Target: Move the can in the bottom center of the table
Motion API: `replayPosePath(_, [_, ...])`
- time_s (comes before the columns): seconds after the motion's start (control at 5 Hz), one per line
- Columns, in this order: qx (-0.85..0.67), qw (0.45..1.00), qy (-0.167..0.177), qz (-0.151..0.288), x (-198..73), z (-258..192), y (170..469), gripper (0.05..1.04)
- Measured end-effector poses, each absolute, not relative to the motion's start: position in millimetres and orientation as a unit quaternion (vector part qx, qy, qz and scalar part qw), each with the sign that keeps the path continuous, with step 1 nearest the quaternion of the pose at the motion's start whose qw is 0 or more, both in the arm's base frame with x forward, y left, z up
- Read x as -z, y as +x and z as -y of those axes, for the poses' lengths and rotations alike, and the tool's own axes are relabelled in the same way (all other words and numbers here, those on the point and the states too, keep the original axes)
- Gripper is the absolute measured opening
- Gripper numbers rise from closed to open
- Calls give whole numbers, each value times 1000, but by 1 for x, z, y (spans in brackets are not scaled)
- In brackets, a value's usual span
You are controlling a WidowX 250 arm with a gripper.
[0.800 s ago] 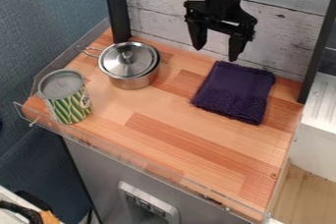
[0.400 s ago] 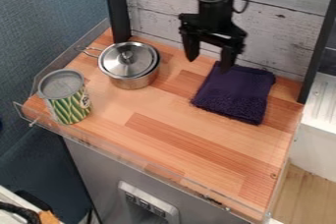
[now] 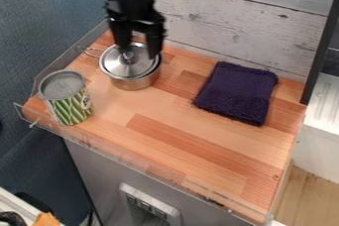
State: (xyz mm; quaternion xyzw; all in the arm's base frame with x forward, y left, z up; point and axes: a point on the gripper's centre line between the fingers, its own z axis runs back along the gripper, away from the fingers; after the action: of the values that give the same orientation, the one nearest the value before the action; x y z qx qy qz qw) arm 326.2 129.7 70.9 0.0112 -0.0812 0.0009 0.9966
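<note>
Can [image 3: 65, 97] and pot [image 3: 135, 74], both lidded — contents hidden — below the wide-open, empty pincer [image 3: 138, 52]

Note the bare corridor of bench [image 3: 179, 136] between can [image 3: 69, 102] and cloth [image 3: 237, 92]; the lidded pot [image 3: 132, 69] obstructs your rear-left passage.

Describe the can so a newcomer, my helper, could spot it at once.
On the wooden tabletop, look toward the left corner, beside the clear edging. The can stands there upright, nearer the front edge than the lidded metal pot. Its green-and-yellow striped side and grey top set it apart from the pot, which is plain silver with a handle.
</note>
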Motion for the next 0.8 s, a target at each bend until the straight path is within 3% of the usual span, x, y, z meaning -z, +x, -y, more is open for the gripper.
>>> replayPosePath(0.2, [-1, 997, 13, 69, -71, -182, 296, 999])
replayPosePath(0.4, [0, 996, 44, 81, -85, -228, 280, 1000])
replayPosePath(0.8, [-51, 995, 65, 50, -68, -289, 260, 1000])
